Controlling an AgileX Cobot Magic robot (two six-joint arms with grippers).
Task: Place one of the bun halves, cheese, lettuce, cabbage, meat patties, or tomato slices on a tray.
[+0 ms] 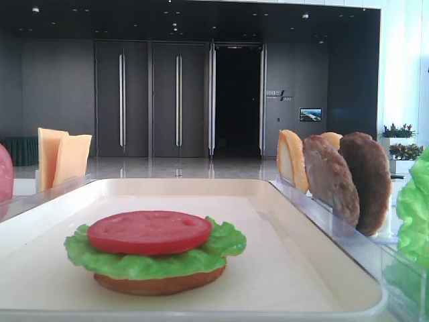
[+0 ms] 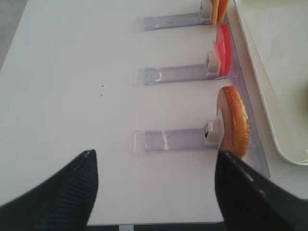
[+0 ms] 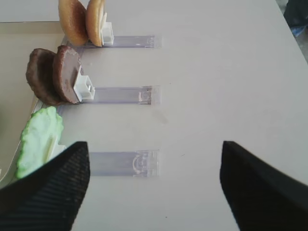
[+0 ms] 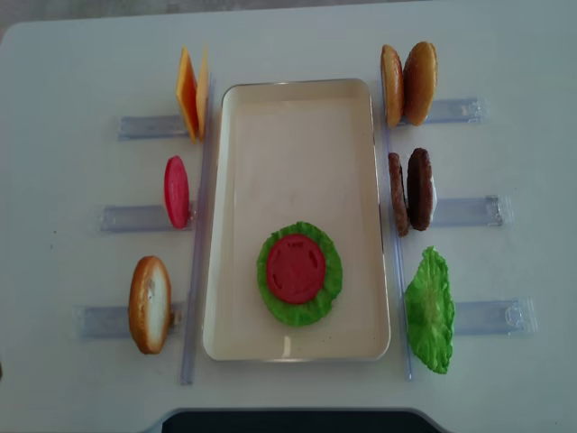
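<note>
The cream-white tray [image 4: 297, 117] lies in the table's middle. Near its front end a tomato slice [image 4: 295, 268] rests on lettuce [image 4: 314, 307], which lies on a bun half [image 1: 161, 285]. Standing left of the tray are cheese [image 4: 191, 93], a tomato slice [image 4: 176, 191] and a bun half [image 4: 150, 304]. On the right stand two bun halves [image 4: 410, 83], two meat patties [image 4: 412, 189] and a lettuce leaf [image 4: 429, 309]. Cabbage is out of view. My left gripper [image 2: 155, 159] hangs open over bare table beside the bun half [image 2: 233, 122]. My right gripper [image 3: 154, 144] is open and holds nothing, right of the lettuce [image 3: 38, 139].
Clear plastic holders [image 4: 135, 216] [image 4: 478, 212] stretch outward from each food item on both sides of the tray. The table's front edge [image 2: 144, 222] runs just under my left gripper. A dark base [image 4: 288, 421] shows at the bottom of the overhead view.
</note>
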